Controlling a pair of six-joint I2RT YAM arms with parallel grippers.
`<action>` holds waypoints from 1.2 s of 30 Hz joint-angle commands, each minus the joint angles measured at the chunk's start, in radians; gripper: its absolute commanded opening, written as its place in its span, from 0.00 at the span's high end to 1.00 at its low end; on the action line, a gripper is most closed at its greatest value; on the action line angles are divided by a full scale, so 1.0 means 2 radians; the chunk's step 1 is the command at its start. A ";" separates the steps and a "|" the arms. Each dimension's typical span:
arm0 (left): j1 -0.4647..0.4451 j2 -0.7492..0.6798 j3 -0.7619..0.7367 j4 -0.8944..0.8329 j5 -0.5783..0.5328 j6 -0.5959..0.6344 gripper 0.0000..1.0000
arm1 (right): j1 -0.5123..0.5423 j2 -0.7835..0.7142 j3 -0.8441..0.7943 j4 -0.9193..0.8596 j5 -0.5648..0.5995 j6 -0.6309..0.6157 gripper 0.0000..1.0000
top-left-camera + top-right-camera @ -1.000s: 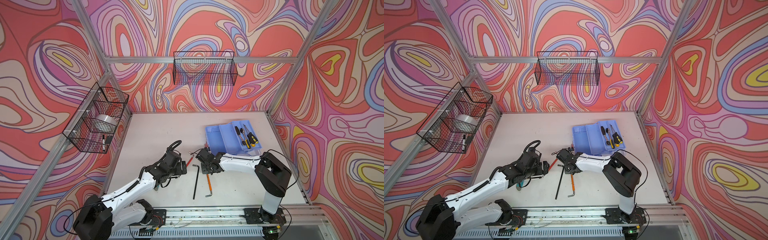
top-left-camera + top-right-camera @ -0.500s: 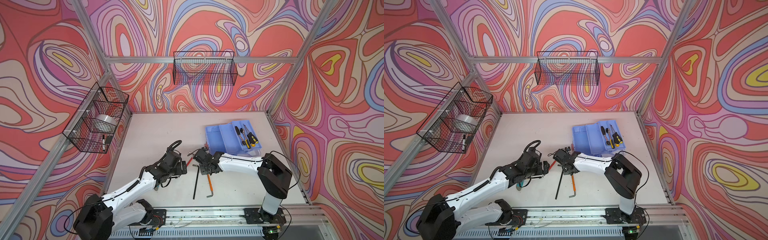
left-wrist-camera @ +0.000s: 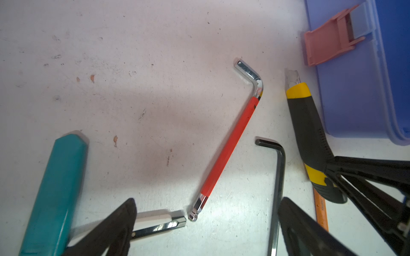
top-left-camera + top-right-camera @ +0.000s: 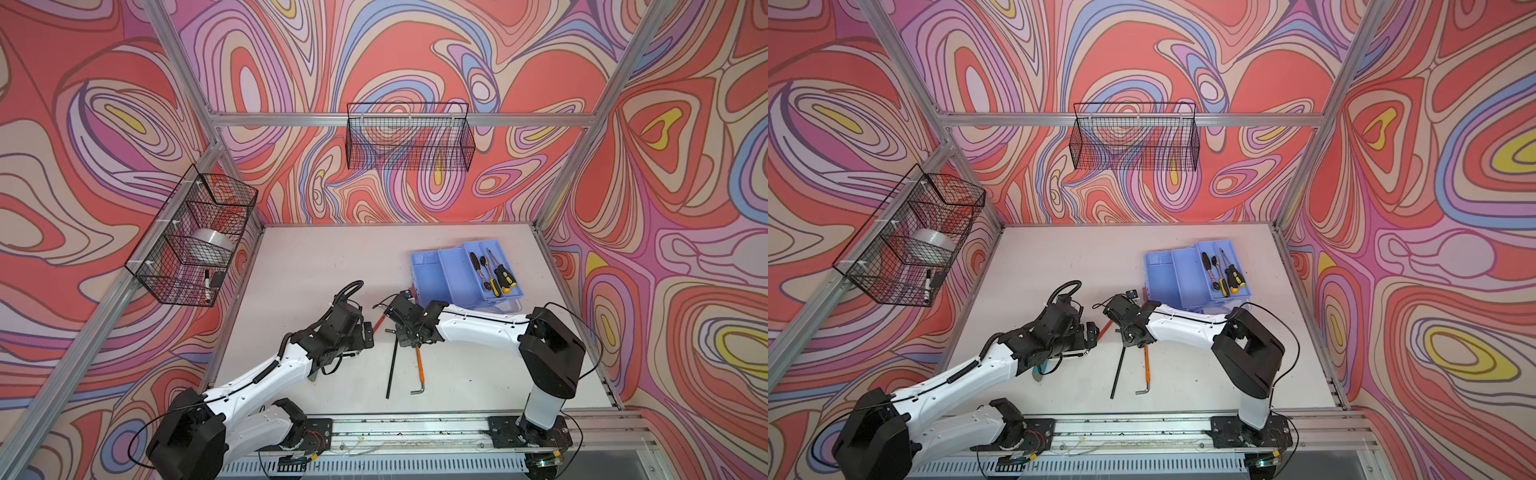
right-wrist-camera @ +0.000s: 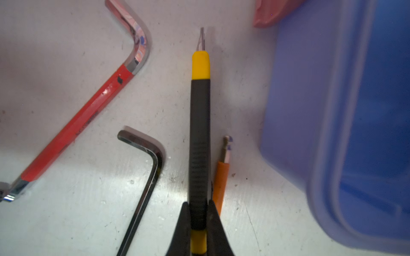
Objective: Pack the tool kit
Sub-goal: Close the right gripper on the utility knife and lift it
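The right gripper (image 5: 198, 202) is clamping shut on the black grip of a yellow-and-black knife (image 5: 199, 124), its blade pointing toward the pink latch (image 3: 326, 44). The knife is running alongside the outer wall of the blue toolbox (image 4: 432, 274), which is sitting open at the right rear of the table (image 4: 332, 257), close to the right wall. An orange hex key (image 5: 221, 184) is lying in the narrow strip between knife and toolbox wall, just beside the knife. A black hex key (image 3: 278, 177) is crowding the knife's other side.

The left gripper (image 3: 208, 200) is hovering with jaws spread wide, gripping nothing, the red hex key (image 3: 228, 146) lying ahead of it and a teal handle (image 3: 57, 188) sitting by one finger. The widest open room is lying toward the left and rear of the table.

Small print is showing on the orange hex key, too blurred to read.
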 commanded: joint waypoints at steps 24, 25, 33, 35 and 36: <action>0.003 -0.015 -0.013 0.000 -0.011 -0.005 0.00 | 0.002 0.052 0.014 -0.008 -0.001 0.001 0.81; 0.003 -0.015 -0.014 0.001 -0.011 -0.006 0.00 | 0.002 0.050 0.013 -0.009 0.001 0.001 0.83; 0.003 -0.016 -0.011 -0.002 -0.014 -0.006 0.00 | 0.002 0.021 0.025 -0.026 0.023 0.000 0.96; 0.003 -0.018 -0.010 -0.007 -0.018 -0.005 0.00 | 0.002 0.006 0.030 -0.031 0.029 -0.005 0.97; 0.003 -0.020 -0.011 -0.009 -0.019 -0.005 0.00 | 0.002 -0.002 0.033 -0.033 0.033 -0.008 0.97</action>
